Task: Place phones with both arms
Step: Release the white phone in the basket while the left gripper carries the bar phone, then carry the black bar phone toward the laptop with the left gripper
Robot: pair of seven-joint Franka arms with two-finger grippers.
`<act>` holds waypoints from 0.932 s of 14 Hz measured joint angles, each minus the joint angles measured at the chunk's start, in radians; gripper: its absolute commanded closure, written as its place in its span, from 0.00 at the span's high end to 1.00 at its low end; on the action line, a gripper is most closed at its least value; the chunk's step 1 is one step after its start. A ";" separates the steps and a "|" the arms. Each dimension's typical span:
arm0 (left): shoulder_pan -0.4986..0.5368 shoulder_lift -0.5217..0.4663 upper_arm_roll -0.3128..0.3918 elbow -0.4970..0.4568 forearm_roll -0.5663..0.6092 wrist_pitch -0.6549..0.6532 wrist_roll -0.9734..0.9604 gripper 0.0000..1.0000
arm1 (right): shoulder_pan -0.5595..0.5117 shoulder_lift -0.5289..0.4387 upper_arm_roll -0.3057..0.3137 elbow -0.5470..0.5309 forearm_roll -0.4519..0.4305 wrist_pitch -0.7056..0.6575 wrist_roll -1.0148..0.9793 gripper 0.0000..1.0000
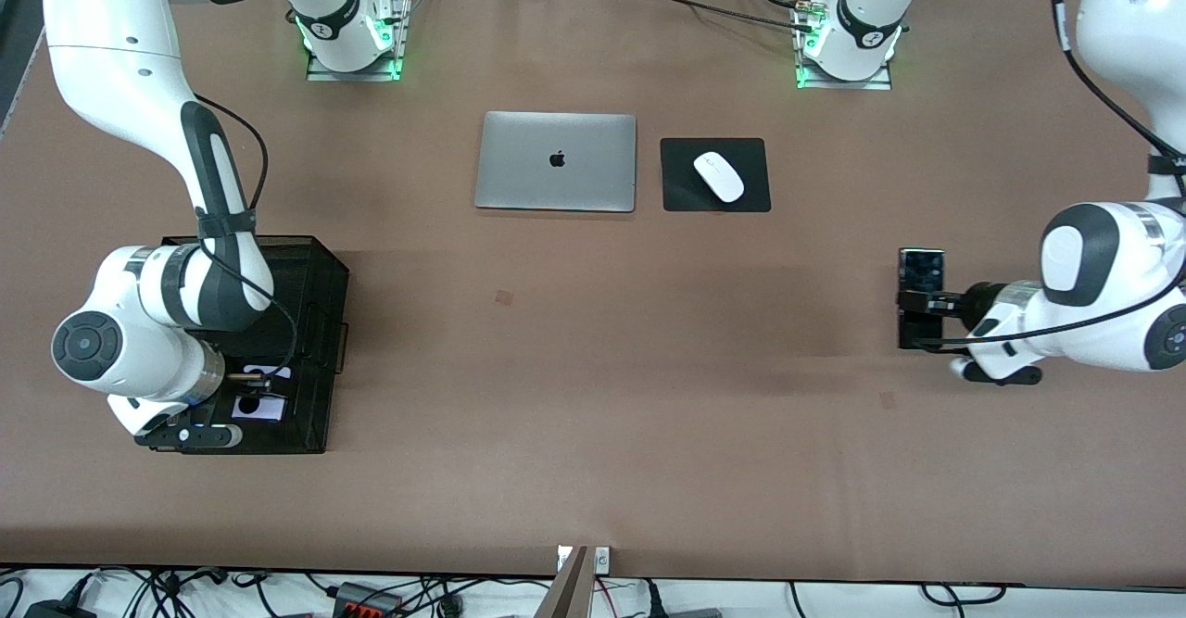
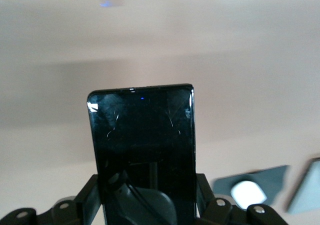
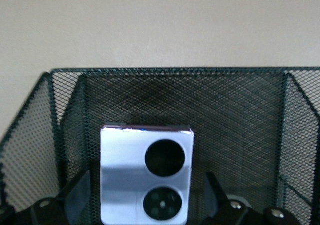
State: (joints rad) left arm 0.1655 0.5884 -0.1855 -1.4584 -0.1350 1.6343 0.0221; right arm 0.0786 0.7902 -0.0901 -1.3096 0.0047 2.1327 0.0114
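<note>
Front view, read from the right arm's end of the worktop: a black mesh basket (image 1: 320, 321) is seen near that edge, and the right pincer (image 1: 264, 394) is lowered inside it. In the right wrist view the lilac phone (image 3: 146, 175) is shown against the basket's mesh floor, and the pincer's fingers (image 3: 75, 195) are seen spread apart on either side of it, so the phone is judged to be released. Toward the middle, nearer the arms' bases, a silver laptop (image 1: 556, 161) and a white mouse (image 1: 719, 176) on a black pad (image 1: 681, 187) are left untouched. Near the left arm's edge, the long black phone (image 1: 921, 275) is clamped by the left pincer (image 1: 927, 303), lifted well above the worktop. A carry across to the basket is judged to be called for next, once the right arm is withdrawn.
</note>
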 measured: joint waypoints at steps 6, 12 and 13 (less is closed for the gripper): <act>-0.301 -0.002 0.162 0.034 -0.303 0.022 -0.258 0.50 | 0.003 -0.152 0.007 0.021 0.000 -0.110 -0.004 1.00; -0.782 0.078 0.636 0.057 -0.728 0.117 -0.355 0.50 | 0.012 -0.302 0.011 0.025 0.001 -0.349 -0.004 1.00; -0.811 0.090 0.650 0.061 -0.772 0.157 -0.371 0.50 | 0.018 -0.312 0.011 0.025 0.001 -0.363 -0.004 1.00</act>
State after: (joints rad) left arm -0.6455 0.6789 0.4646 -1.3972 -0.9069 1.7909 -0.3488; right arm 0.0967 0.4781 -0.0796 -1.2847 0.0057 1.7694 0.0075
